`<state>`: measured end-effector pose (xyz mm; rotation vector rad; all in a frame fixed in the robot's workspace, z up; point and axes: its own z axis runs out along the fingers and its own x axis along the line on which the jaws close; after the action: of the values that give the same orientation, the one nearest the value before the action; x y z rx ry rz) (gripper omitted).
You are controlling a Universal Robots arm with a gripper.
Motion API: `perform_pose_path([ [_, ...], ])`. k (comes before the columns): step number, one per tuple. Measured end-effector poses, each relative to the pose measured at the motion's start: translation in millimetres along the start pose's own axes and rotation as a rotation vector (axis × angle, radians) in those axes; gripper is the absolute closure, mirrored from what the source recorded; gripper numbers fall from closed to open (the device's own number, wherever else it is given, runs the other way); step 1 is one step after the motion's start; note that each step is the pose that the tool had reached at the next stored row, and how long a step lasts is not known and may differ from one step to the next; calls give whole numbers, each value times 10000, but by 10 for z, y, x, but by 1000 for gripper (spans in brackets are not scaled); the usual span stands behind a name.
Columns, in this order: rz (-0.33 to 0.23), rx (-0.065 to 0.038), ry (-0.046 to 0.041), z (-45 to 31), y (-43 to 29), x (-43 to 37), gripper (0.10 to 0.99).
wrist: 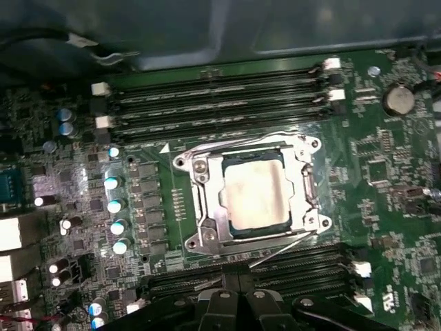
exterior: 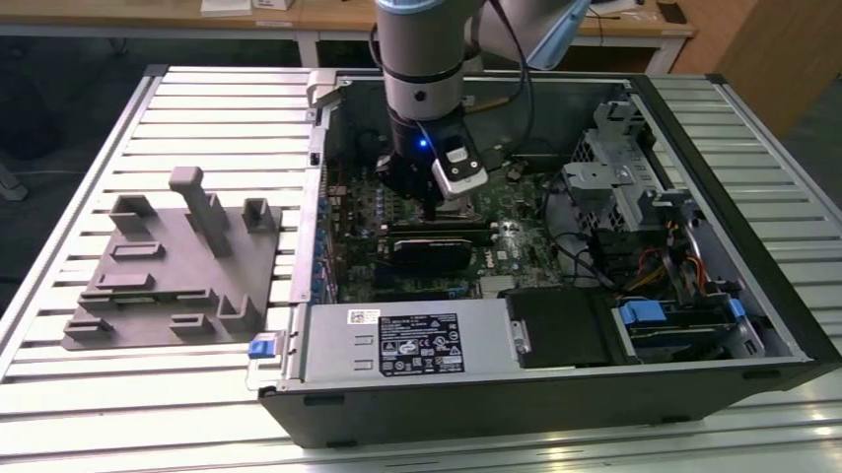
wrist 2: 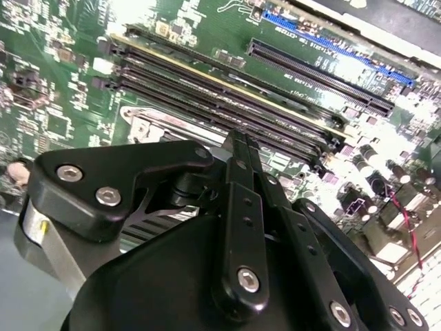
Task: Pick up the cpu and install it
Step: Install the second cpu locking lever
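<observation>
While the cpu (wrist: 256,194) is seen seated in the metal-framed socket (wrist: 207,227) on the motherboard (wrist: 386,172) between memory slots (wrist: 213,103), the gripper (exterior: 435,202) is held just above it, jaws shut and empty.

Slatted aluminium worktable (exterior: 79,394); behind it, light wooden desks (exterior: 237,18) on white legs; dark floor (exterior: 53,108) beside the worktable.

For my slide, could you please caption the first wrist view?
The cpu sits in the motherboard socket, memory slots beside it.
</observation>
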<state>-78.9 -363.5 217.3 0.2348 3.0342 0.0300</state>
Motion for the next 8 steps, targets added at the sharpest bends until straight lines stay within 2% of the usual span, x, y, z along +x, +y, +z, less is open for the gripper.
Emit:
perform_pose_path([
  [3, -68, -152, 26, 26, -22, 21, 980],
  [8, -76, -552, 86, 63, -55, 29, 980],
])
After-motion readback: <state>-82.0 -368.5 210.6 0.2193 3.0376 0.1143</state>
